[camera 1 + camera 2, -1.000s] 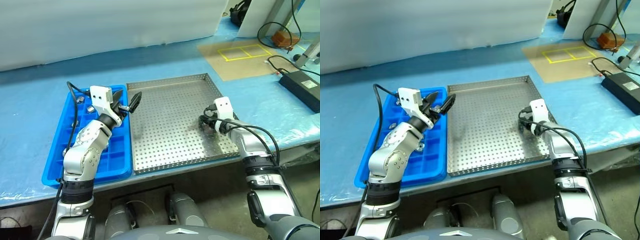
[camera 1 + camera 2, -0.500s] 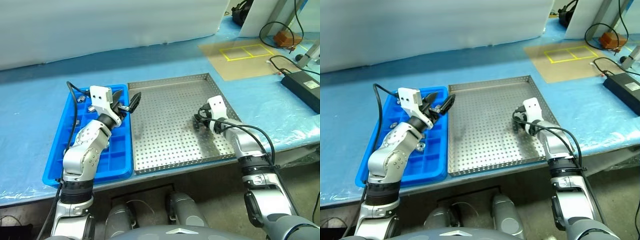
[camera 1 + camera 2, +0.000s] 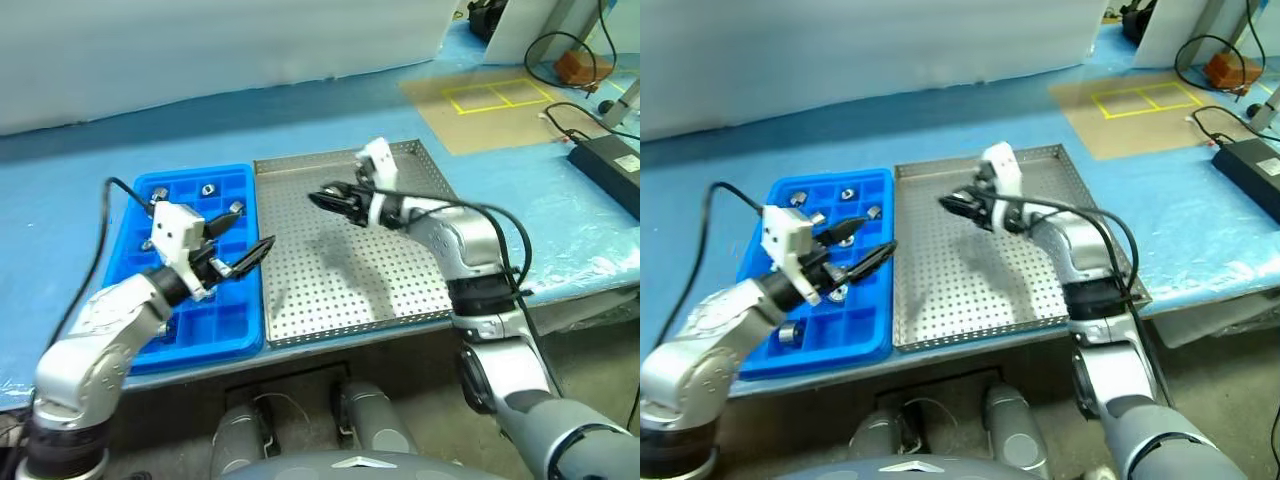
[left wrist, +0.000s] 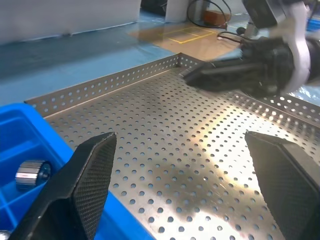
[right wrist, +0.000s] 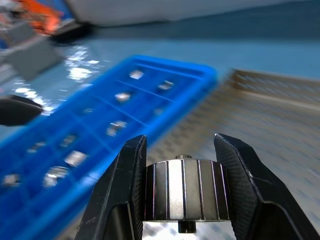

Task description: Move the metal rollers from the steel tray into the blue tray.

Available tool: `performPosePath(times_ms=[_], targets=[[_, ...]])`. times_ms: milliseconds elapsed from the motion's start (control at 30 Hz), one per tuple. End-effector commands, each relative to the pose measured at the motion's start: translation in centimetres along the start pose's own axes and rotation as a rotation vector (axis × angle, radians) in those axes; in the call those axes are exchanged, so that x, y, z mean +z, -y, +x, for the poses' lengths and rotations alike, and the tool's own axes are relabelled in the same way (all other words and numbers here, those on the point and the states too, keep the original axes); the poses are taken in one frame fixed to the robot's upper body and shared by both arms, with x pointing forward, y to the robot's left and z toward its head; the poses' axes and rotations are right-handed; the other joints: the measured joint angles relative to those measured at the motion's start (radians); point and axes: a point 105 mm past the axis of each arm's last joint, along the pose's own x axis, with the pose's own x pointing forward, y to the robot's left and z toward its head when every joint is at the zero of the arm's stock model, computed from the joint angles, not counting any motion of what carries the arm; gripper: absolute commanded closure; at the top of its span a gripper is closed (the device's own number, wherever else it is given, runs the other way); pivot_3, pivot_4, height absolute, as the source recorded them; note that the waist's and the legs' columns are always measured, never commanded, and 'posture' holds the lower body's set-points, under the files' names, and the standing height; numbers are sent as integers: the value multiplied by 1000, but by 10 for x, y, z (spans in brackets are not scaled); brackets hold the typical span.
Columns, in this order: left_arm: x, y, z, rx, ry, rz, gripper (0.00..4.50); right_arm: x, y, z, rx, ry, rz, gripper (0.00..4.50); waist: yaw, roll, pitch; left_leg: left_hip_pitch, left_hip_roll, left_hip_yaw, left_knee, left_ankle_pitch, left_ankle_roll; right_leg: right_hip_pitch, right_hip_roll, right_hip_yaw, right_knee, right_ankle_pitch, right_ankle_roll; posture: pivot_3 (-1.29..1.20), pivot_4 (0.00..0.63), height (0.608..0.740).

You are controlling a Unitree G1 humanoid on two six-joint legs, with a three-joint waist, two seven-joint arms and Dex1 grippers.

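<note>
Steel is what the right gripper (image 5: 182, 192) now has between its two black fingers: a ribbed metal roller (image 5: 183, 190), pinched squarely in the right wrist view. A second ago that gripper was low over the near right part of the steel tray (image 3: 395, 300); it has since risen and swung left across the perforated floor, and in the head view the right gripper (image 3: 325, 197) now hangs above the tray's far middle, pointing toward the blue tray (image 3: 222, 330). The steel tray's floor looks bare of rollers where it can be seen, so this may be the last one to carry over, though the arm hides part of it. The left gripper (image 3: 235, 245) has meanwhile drawn back toward the robot, from over the blue tray's far right corner to a spot above its near right edge, with its fingers spread wide and nothing between them, which leaves the far compartments open to the approaching hand. Several rollers already sit in the blue tray, one (image 3: 208, 189) in a far compartment among them. My reading is that pickup is done and the transfer is under way; what remains is to reach a free compartment and let go.
</note>
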Motion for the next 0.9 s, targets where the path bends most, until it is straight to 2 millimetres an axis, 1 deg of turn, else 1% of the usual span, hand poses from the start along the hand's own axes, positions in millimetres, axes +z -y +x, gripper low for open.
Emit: performPosePath(times_ms=[33, 133, 233, 267, 333, 433, 500, 600, 633, 700, 800, 900], targets=[[22, 4, -26, -37, 14, 52, 194, -8, -37, 15, 254, -85, -49, 2821, 20, -1, 0, 0, 0, 0, 0, 0, 0, 0, 0, 0, -1, 0, 0, -322, 150, 740], [21, 3, -47, -28, -40, 59, 194, -21, -53, 18, 385, -161, -92, 2821, 56, -1, 2, 0, -1, 1, -2, 0, 0, 0, -1, 0, -2, 0, 0, -267, 150, 740], [20, -2, -67, 27, -79, 67, 194, -28, -61, 32, 437, -212, -184, 2821, 85, -3, 6, 0, -1, 3, -4, 0, -1, -2, -1, 2, -2, 0, 0, -229, 150, 740], [21, -4, -71, 49, -84, 70, 194, -27, -64, 37, 446, -215, -208, 2821, 93, -4, 7, 1, -1, 3, -4, 0, -2, -2, -1, 2, -1, -1, 0, -208, 150, 740], [22, -11, -79, 101, -84, 72, 194, -20, -70, 48, 466, -193, -206, 2821, 107, -5, 9, 2, -1, 3, -6, 2, -4, -3, -1, 3, 0, -1, 1, -191, 150, 740], [22, -15, -86, 157, -80, 70, 194, -20, -69, 64, 445, -197, -224, 2821, 116, -5, 10, 5, 0, 4, -9, 4, -8, -3, 0, 4, 2, -3, 4, -171, 150, 740], [21, -10, -88, 156, -81, 62, 194, -24, -70, 64, 463, -225, -205, 2821, 127, -6, 10, 7, 0, 4, -10, 5, -9, -2, 0, 4, 2, -3, 5, -160, 150, 740], [18, -5, -88, 155, -85, 51, 194, -47, -74, 44, 562, -325, -236, 2821, 152, -8, 11, 7, -1, 4, -11, 4, -8, -1, 0, 5, 0, -2, 3, -148, 150, 740], [18, -4, -88, 157, -83, 44, 194, -51, -74, 37, 584, -352, -179, 2821, 161, -9, 11, 7, -1, 5, -11, 4, -8, 0, 0, 5, -1, -1, 0, -147, 150, 740], [15, -1, -87, 155, -84, 31, 194, -54, -77, 29, 605, -381, -86, 2821, 165, -10, 12, 7, -1, 5, -11, 4, -8, -1, 0, 6, -1, -1, 0, -150, 150, 740], [12, 3, -85, 138, -92, 13, 194, -54, -87, 29, 624, -414, 10, 2821, 160, -10, 12, 8, 0, 6, -11, 5, -9, -2, 1, 6, 1, -1, 0, -161, 150, 740], [11, 2, -83, 125, -97, 9, 194, -52, -97, 43, 619, -424, 55, 2821, 153, -10, 12, 12, 2, 6, -14, 7, -13, -2, 5, 9, 1, -4, 2, -166, 150, 740]])
